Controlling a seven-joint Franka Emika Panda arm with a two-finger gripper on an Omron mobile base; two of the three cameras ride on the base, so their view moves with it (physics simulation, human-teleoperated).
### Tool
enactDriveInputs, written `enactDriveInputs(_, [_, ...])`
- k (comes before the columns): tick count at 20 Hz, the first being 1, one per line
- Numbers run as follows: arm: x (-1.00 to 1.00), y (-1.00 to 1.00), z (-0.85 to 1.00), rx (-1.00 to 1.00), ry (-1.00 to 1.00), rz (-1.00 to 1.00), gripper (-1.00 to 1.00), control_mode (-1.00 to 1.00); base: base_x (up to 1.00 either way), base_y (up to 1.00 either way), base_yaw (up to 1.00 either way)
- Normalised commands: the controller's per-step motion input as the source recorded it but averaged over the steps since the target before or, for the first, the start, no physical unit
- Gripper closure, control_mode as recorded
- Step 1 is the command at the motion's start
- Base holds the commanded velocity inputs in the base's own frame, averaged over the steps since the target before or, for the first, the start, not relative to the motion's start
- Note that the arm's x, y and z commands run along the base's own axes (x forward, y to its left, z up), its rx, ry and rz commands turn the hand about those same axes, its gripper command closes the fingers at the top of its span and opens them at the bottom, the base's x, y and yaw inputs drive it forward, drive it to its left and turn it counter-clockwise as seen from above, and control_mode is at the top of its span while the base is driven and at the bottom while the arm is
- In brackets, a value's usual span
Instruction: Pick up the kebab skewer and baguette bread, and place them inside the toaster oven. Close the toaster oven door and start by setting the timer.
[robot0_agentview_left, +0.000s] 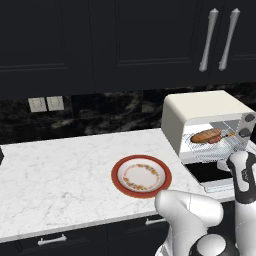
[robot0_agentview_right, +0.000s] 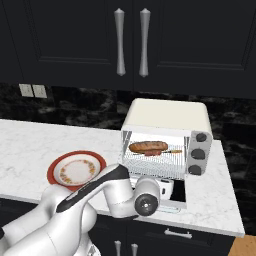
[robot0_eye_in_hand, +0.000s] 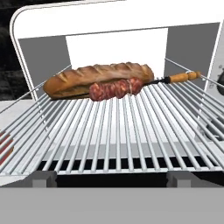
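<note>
Your gripper (robot0_eye_in_hand: 111, 178) sits low in front of the toaster oven (robot0_agentview_right: 167, 116), jaws spread wide and holding nothing; in the hand view the two dark fingertips (robot0_eye_in_hand: 43, 178) rise at the bottom edge with only air between them.

Just ahead of the gripper: the wire rack (robot0_eye_in_hand: 118, 135), drawn out toward you. Farther along it, at the back, the baguette bread (robot0_eye_in_hand: 96, 76) lies crosswise. The kebab skewer (robot0_eye_in_hand: 131, 86) lies against its near side, meat chunks touching the crust, its orange handle end pointing to the right of the gripper.

Below the gripper, the toaster oven door (robot0_agentview_left: 212, 175) hangs open and flat, partly covered by the arm in both base views.

Judgement: both foods are in, so closing the door is the step in hand. Get under the door's free edge or its handle and swing it up in an arc. The rack stands out past the opening and will probably need to go in first, or the door may jam on it.

Hard to make out: the door handle is hidden behind the arm. The knobs (robot0_agentview_right: 198, 153) show on the oven's right face, but which one is the timer you cannot tell.

Off to the gripper's left on the tabletop (robot0_agentview_left: 60, 165): a red-rimmed plate (robot0_agentview_left: 141, 176).
</note>
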Motion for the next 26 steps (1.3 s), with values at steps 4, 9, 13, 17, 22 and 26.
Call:
enactDriveInputs(4, [0.08,0.00,0.00,0.00,0.00,0.00,-1.00,-1.00,0.00,0.00,0.00])
enactDriveInputs(9, [0.09,0.00,0.00,0.00,0.00,0.00,-1.00,-1.00,0.00,0.00,0.00])
enactDriveInputs(13, [0.03,-0.01,0.02,0.00,0.00,0.00,-1.00,-1.00,0.00,0.00,0.00])
enactDriveInputs(17, [0.00,0.00,0.10,0.00,0.00,0.00,-1.00,-1.00,0.00,0.00,0.00])
enactDriveInputs(22, [0.02,0.00,0.05,0.00,0.00,0.00,-1.00,-1.00,0.00,0.00,0.00])
enactDriveInputs(26, [0.09,0.00,0.00,0.00,0.00,0.00,-1.00,-1.00,0.00,0.00,0.00])
